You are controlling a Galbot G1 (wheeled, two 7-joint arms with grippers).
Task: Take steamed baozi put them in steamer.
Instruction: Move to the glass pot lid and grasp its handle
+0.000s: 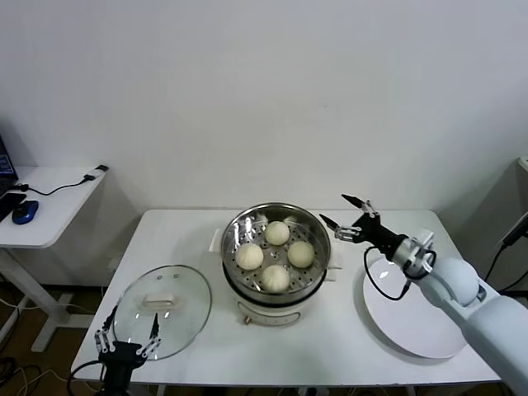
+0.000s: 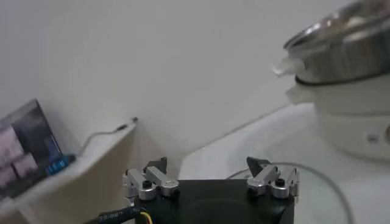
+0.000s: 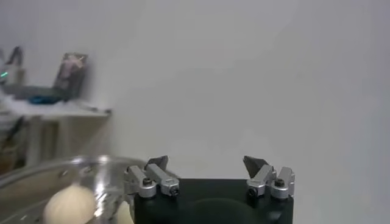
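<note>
Several cream-white baozi (image 1: pixel 275 255) sit on the perforated tray inside the shiny steel steamer (image 1: pixel 235 227) at the table's middle. My right gripper (image 1: pixel 343 212) is open and empty, in the air just right of the steamer's rim. In the right wrist view the gripper (image 3: pixel 207 162) points at the wall, with the steamer rim (image 3: pixel 36 173) and one baozi (image 3: pixel 69 204) to the side. My left gripper (image 1: pixel 128 331) is open and empty at the table's front left, over the glass lid (image 1: pixel 177 290). The left wrist view shows this gripper (image 2: pixel 208 165) and the steamer (image 2: pixel 341 58) beyond.
A flat white plate (image 1: pixel 412 326) lies at the table's right, under my right arm. A side desk (image 1: pixel 49 194) with a blue mouse (image 1: pixel 25 212) and a cable stands at the left. A white wall is behind the table.
</note>
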